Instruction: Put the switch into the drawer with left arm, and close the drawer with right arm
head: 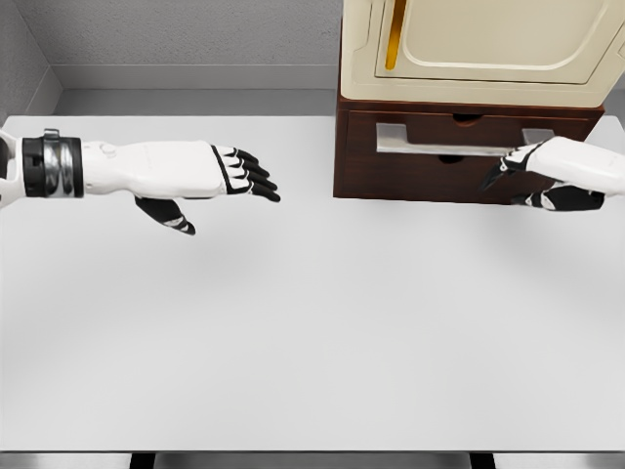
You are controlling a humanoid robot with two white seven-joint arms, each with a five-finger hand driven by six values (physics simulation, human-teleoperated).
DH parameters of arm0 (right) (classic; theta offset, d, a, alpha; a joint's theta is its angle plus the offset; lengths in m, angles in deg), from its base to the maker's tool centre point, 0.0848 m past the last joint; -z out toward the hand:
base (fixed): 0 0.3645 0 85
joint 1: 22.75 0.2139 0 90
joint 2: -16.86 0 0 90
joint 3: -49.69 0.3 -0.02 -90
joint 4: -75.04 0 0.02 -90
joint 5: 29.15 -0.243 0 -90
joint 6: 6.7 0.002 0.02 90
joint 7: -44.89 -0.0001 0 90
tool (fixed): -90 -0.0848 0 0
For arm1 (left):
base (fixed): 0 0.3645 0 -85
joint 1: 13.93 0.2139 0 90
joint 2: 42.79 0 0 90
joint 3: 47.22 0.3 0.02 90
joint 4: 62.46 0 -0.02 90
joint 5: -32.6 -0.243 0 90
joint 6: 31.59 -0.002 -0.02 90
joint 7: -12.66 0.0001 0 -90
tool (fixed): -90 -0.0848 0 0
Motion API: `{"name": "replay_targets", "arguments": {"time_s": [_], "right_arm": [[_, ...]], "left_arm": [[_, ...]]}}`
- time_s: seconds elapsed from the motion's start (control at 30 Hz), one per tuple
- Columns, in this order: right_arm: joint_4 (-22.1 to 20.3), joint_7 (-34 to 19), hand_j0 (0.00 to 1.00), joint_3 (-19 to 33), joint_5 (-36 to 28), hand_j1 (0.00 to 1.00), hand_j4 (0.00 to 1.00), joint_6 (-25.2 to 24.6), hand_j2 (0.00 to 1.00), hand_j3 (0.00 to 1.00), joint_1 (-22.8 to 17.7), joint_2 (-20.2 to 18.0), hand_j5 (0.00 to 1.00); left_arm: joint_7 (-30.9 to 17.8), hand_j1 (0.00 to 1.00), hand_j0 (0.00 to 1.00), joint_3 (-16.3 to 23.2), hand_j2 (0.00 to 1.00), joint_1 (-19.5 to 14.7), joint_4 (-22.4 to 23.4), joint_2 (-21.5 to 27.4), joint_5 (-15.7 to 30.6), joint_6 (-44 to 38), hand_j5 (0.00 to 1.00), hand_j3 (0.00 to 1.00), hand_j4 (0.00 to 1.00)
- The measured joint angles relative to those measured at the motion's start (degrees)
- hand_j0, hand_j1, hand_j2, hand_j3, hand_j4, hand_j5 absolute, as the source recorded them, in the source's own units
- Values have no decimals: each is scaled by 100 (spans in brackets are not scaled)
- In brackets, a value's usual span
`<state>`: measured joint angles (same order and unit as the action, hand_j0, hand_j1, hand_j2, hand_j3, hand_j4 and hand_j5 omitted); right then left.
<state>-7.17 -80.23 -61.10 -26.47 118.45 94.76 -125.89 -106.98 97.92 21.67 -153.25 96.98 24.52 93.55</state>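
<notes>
Above a white counter [312, 332], left hand [210, 176] hovering flat, fingers stretched and spread, gripping nothing. Well off to its right, a dark wooden drawer [459, 147] beneath a cream appliance [488, 44]. Against the drawer front, right hand [547, 174], fingers relaxed, holding nothing. Switch nowhere visible.

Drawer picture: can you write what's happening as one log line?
left robot hand: open, empty, over table | right robot hand: at drawer front | drawer: looks closed | switch: not visible
</notes>
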Motion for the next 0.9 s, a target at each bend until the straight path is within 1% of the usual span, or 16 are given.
{"name": "replay_targets", "arguments": {"time_s": [0.07, 0.1, 0.23, 0.33, 0.4, 0.47, 0.5, 0.53, 0.57, 0.63, 0.7, 0.8, 0.9], "right_arm": [[42, -10, 62, -4, -36, 62, 62, 2, 62, 62, 0, 5, 62], [49, -31, 64, -2, -82, 64, 64, -8, 64, 64, -9, 4, 64], [-4, -127, 64, 22, -270, 64, 64, -76, 64, 64, -132, -36, 64], [-251, -49, 64, 36, -49, 64, 64, -29, 64, 64, -308, -117, 64], [-451, -21, 63, 48, 25, 63, 63, -13, 63, 63, -378, -211, 63], [-650, -7, 64, 119, 68, 64, 64, -3, 64, 64, -536, -291, 64], [-773, -2, 66, 165, 82, 66, 66, 0, 66, 66, -641, -318, 66], [-915, 1, 76, 199, 89, 76, 76, 1, 76, 76, -721, -338, 76], [-1081, 3, 100, 223, 96, 100, 100, 3, 100, 100, -887, -352, 100], [-1399, 6, 100, 246, 97, 100, 100, 4, 100, 100, -1081, -370, 100], [-1600, 8, 100, 234, 93, 100, 100, 3, 100, 100, -1116, -378, 100], [-1741, 9, 100, 216, 98, 100, 100, 2, 100, 100, -1125, -384, 100], [-1793, 9, 100, 210, 102, 100, 100, 2, 100, 100, -1125, -386, 100]], "left_arm": [[0, 100, 100, 0, 100, 9, 0, -1, 0, 0, 100, 100, 100], [0, 100, 100, -1, 100, 0, 0, 0, 0, 0, 100, 100, 100], [0, 100, 100, -3, 100, 8, -4, 3, -1, -2, 100, 100, 100], [0, 100, 100, -1, 100, 9, -2, 0, 0, -1, 100, 100, 100], [0, 100, 100, 0, 100, 9, -1, -1, 0, 0, 100, 100, 100], [0, 100, 100, -1, 100, 0, -1, -2, 0, 0, 100, 100, 100], [0, 100, 100, -1, 100, 9, -1, -3, 0, 0, 100, 100, 100], [2, 100, 100, 0, 100, 17, 0, -1, 1, 0, 100, 100, 100], [5, 100, 100, 0, 100, 79, -3, 0, 0, 1, 100, 100, 100], [19, 100, 100, 3, 100, 88, -11, 15, 13, 0, 100, 100, 100], [30, 100, 100, 7, 100, 88, -121, 75, 21, 0, 100, 100, 100], [29, 100, 100, 33, 100, 97, -306, 144, 32, 0, 100, 100, 100], [27, 100, 100, 66, 100, 97, -372, 177, 35, 0, 100, 100, 100]]}}
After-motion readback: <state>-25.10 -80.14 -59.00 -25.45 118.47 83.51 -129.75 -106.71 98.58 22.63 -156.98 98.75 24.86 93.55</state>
